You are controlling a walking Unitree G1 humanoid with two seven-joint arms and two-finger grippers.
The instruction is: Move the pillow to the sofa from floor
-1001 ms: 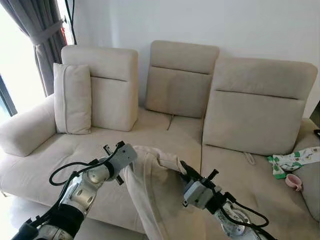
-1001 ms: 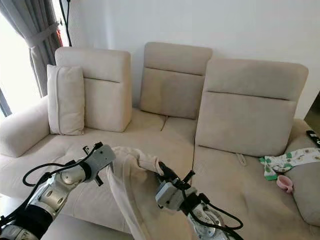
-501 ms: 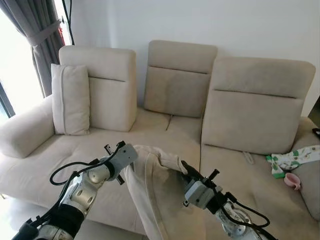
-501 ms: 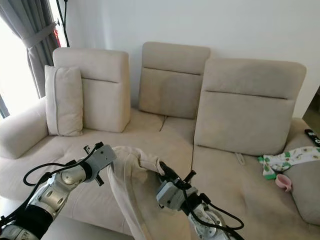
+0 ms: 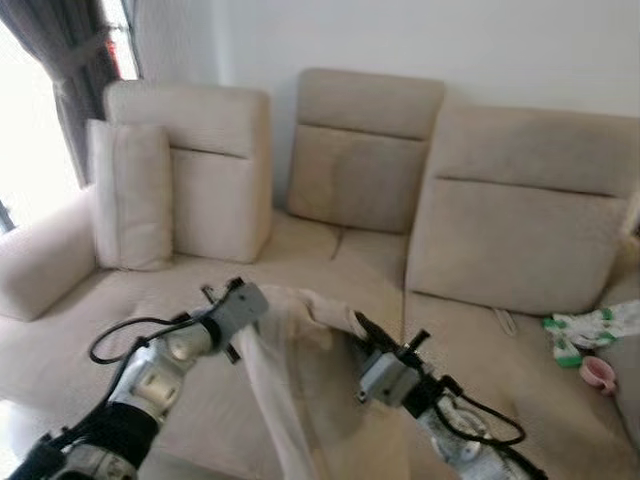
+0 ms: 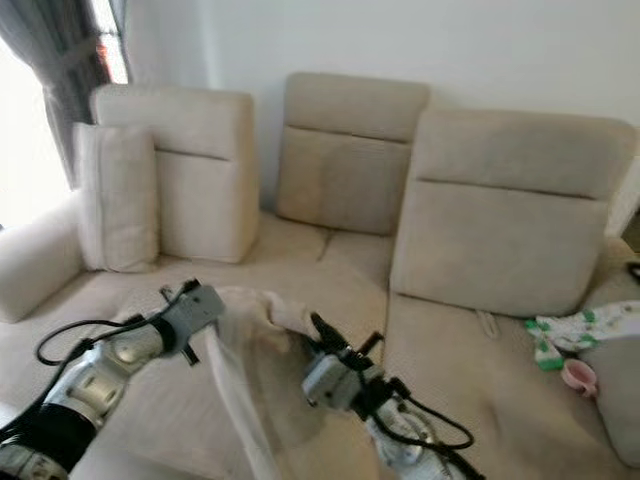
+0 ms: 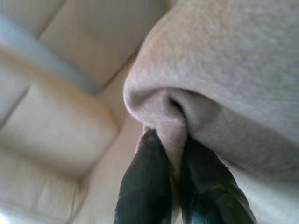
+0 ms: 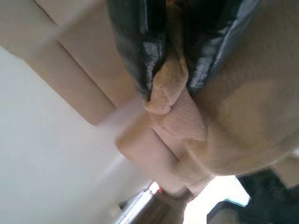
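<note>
- I have the pillow (image 5: pixel 300 370) up in the air, in front of the sofa (image 5: pixel 330 270) seat, hanging between my two arms.
- My left gripper (image 7: pixel 172 154) pinches one top corner tight. My right gripper (image 8: pixel 170 70) pinches the other.
- Each one holds just a small fold of cloth. I think a corner could slip out, and the pillow would drop back to the floor.
- The pillow hangs low. Its bottom might catch on the seat edge.
</note>
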